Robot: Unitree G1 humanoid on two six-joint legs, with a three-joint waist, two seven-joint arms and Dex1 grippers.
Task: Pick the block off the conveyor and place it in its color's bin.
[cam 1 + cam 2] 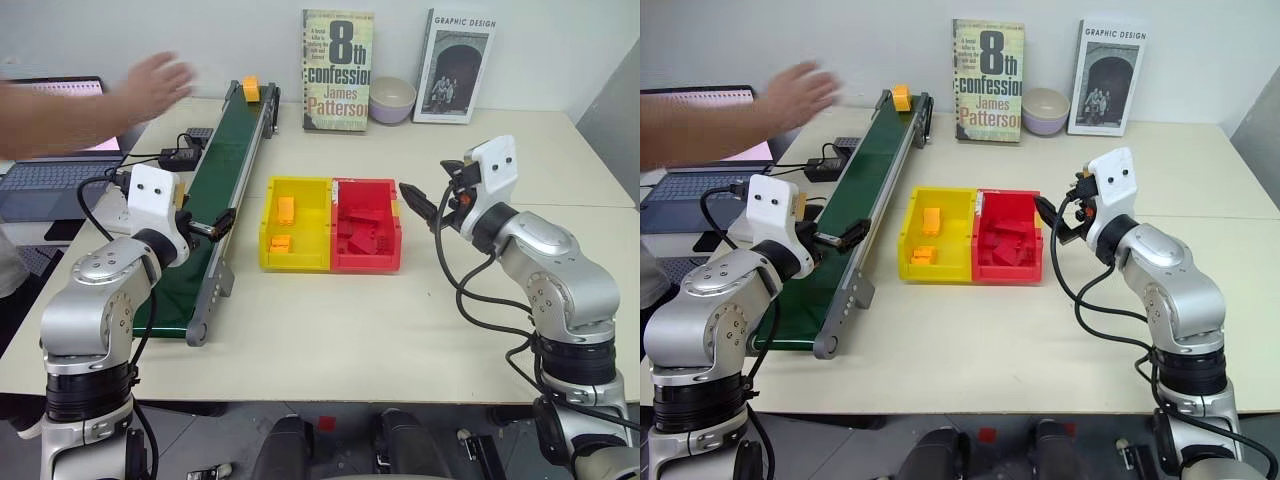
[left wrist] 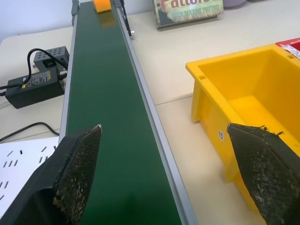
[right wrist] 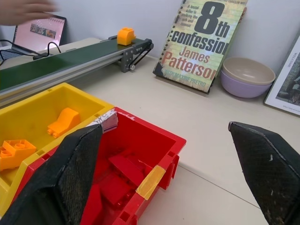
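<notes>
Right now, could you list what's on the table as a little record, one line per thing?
block: yellow-orange, at the conveyor's far end
conveyor: green belt, along the table's left side
yellow bin: holds two orange bricks, joined to red bin
red bin: holds red bricks
left gripper: open, empty, over the belt
right gripper: open, empty, by the red bin
person's hand: above the table near the belt's far end

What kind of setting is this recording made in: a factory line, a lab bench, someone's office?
Most likely an office or lab bench set up for a demo: a small tabletop conveyor and joined sorting bins share a pale table with propped-up books and a laptop.
</notes>
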